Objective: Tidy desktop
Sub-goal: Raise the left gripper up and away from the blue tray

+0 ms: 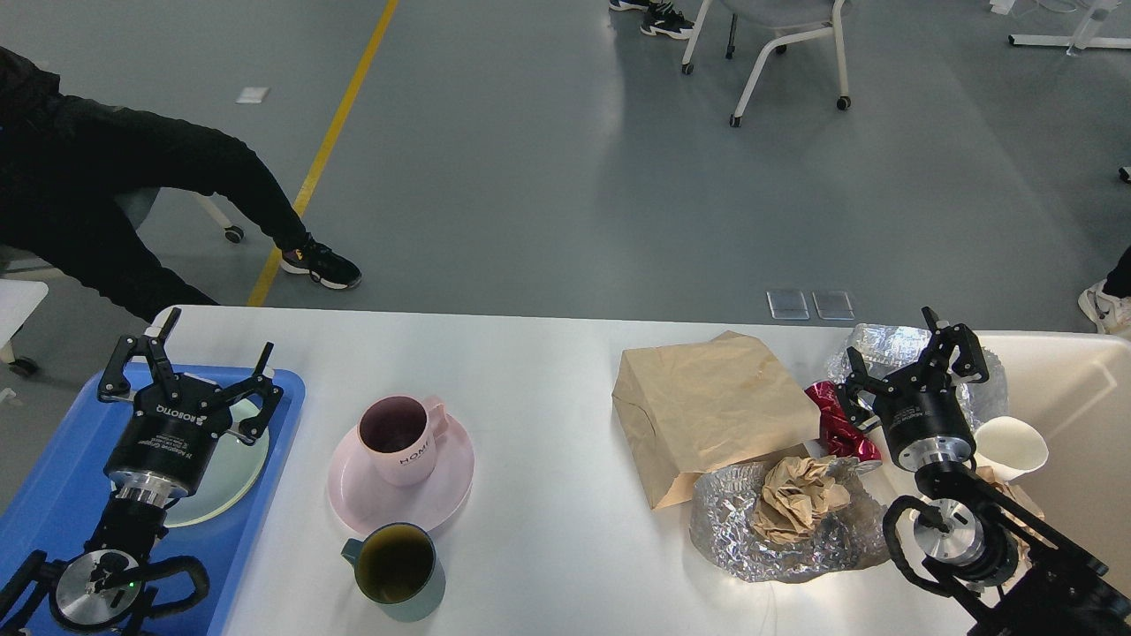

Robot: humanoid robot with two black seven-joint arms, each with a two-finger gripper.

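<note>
The surface (pixel 548 389) is a white desktop with rounded corners that fills the lower half of the head view.

Nearest the robot, a teal mug (pixel 395 571) stands by the near edge. Right of it lies a crumpled foil tray (pixel 778 541) holding a wad of brown paper (pixel 800 495).

Just behind the teal mug, a pink mug (pixel 402 439) marked HOME stands on a pink saucer (pixel 442 495).

At the left edge, a blue tray (pixel 53 503) carries a pale round plate (pixel 234 468). The left gripper (pixel 208 349) is above this tray with its 2 fingers spread apart, holding nothing.

Farther back on the right, a brown paper bag (pixel 707 406) lies flat. Beside it is a crushed red wrapper (pixel 835 424), and behind that, more crumpled foil (pixel 884 344).

The right gripper (pixel 892 358) is above the wrapper and foil, fingers apart, empty. A white paper cup (pixel 1012 448) lies on its side just right of the arm. A cream-white bin (pixel 1078 406) sits at the right edge.

Beyond the surface is grey floor with a yellow line (pixel 327 150).
</note>
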